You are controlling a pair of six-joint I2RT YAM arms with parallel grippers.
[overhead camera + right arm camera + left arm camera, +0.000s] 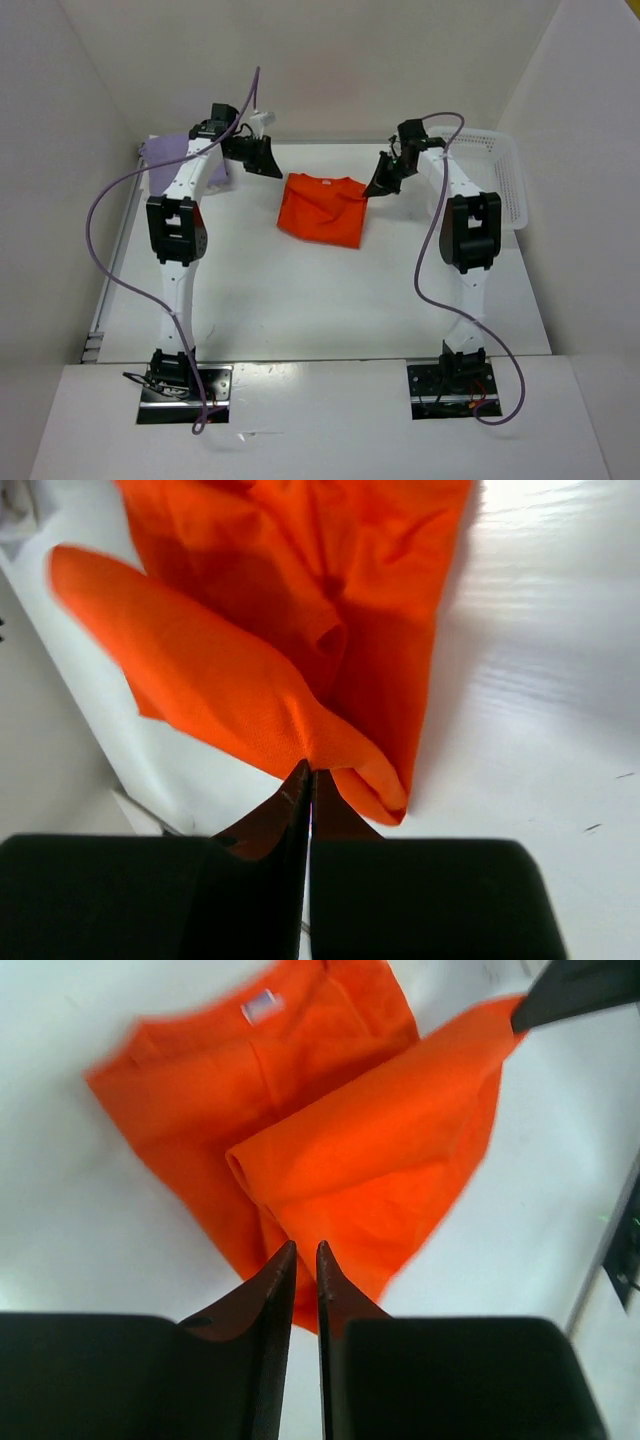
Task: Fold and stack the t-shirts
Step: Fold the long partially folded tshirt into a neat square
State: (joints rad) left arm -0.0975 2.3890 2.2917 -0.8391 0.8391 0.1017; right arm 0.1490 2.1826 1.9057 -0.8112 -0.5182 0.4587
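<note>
Open table (300, 310) nearside; orange t-shirt (322, 210) mid-table, basket (505, 180) far right, lavender t-shirt (165, 152) far left.

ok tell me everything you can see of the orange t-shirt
The orange t-shirt is bright, soft knit cloth. It lies rumpled and partly folded on the white table, toward the far middle. A small white label shows at the neck. One flap is folded over the body, and its corner is pinched in the shut right gripper, which seems to hold it raised. The left gripper hangs near the opposite side, gripping none of it.
</note>
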